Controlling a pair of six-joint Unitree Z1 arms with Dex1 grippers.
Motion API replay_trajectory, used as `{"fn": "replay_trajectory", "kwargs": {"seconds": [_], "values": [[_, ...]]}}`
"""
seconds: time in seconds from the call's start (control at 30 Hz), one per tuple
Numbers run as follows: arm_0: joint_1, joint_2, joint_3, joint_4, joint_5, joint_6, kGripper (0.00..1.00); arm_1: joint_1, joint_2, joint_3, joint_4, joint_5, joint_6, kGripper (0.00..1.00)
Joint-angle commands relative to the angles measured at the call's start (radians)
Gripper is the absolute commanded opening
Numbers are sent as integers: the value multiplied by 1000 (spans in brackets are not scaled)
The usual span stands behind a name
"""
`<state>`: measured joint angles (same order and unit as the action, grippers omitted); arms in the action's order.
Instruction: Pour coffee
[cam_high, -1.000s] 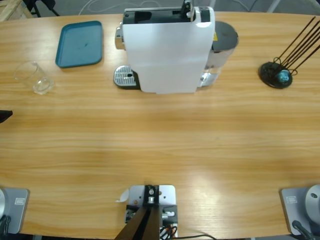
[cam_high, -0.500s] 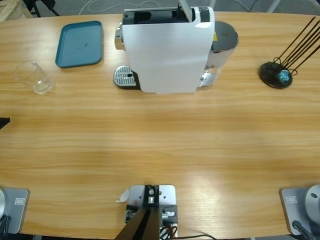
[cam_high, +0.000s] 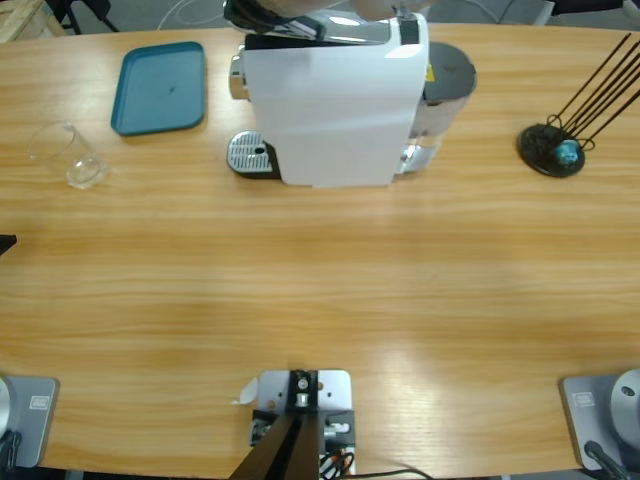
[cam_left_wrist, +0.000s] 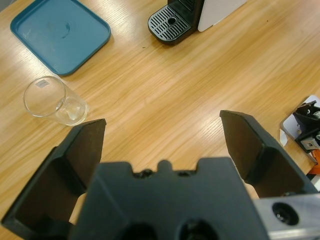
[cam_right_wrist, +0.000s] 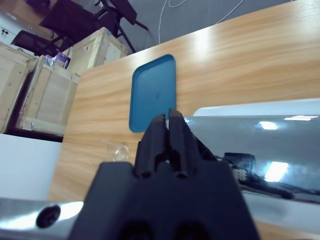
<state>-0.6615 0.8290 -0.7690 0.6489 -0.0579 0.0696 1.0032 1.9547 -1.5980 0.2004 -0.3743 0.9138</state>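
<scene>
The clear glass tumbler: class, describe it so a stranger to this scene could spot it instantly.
Start at the big white coffee machine at the table's far edge, then move left past the teal tray. Just beyond the tray's near corner stands the glass tumbler, alone on bare wood. It is the only transparent, round thing there.

Readable text: none in any of the three views.
Glass tumbler (cam_left_wrist: 50, 100): a small pale sticker on its wall, seen from the left wrist; nothing on it can be made out.
Coffee machine (cam_high: 335, 100): a small yellow label beside its grey tank in the high view; too small to read.
Wooden crates (cam_right_wrist: 45, 95): a small white label on one crate in the right wrist view; its print cannot be read.
Blue tray (cam_high: 160, 87): a faint dark mark on its floor, not a letter or number.
Counter (cam_high: 320, 290): plain wood grain, no writing.
</scene>
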Motion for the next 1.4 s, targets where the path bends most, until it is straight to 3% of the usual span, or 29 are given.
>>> {"fn": "replay_trajectory", "kwargs": {"seconds": [0.03,0.2,0.37,0.43,0.47,0.53,0.57,0.7,0.83,0.93,1.03,1.23,1.4], "values": [[14,-19,2,12,9,-5,1000,-8,169,66,155,29,40,0],[15,-21,4,12,9,-5,1000,-15,206,59,272,46,89,0],[32,-37,4,14,9,-5,1000,-35,205,50,288,71,86,0],[39,-39,4,12,9,-5,1000,-38,154,31,321,92,13,0],[42,-38,5,12,10,-5,1000,-38,105,23,312,102,-117,0],[46,-38,11,7,27,-5,1000,-40,-6,0,303,194,-363,954],[46,-39,17,5,73,-5,1000,-40,-65,-9,291,216,-455,1000],[65,-76,27,-1,308,-28,1000,-40,-262,-63,334,279,-627,1000],[125,-95,117,-133,426,-63,998,14,-405,-73,506,256,-699,1000],[349,-8,194,-320,363,-71,1000,102,-454,-50,681,130,-688,1000],[369,84,241,-471,216,-37,1000,174,-500,40,760,51,-636,1000],[410,324,258,-543,128,97,998,184,-637,281,668,51,-494,1000],[474,337,281,-559,209,138,1000,184,-648,376,577,9,-438,1000]]}}
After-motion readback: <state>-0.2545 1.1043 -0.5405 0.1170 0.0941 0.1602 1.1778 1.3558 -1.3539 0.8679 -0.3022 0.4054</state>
